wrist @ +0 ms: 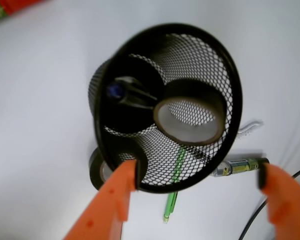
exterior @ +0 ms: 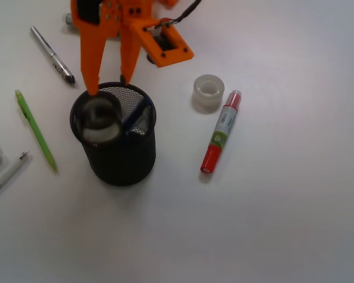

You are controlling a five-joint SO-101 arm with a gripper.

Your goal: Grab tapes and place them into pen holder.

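Your gripper (exterior: 109, 85) sits spread wide over the pen holder (exterior: 121, 159), jaws straddling its rim, gripping nothing. One dark tape roll (wrist: 190, 112) lies inside the holder beside a blue-tipped pen (wrist: 127, 93). The whitish tape (exterior: 208, 92) sits on the table right of the holder, just beside the red-capped marker (exterior: 222, 131).
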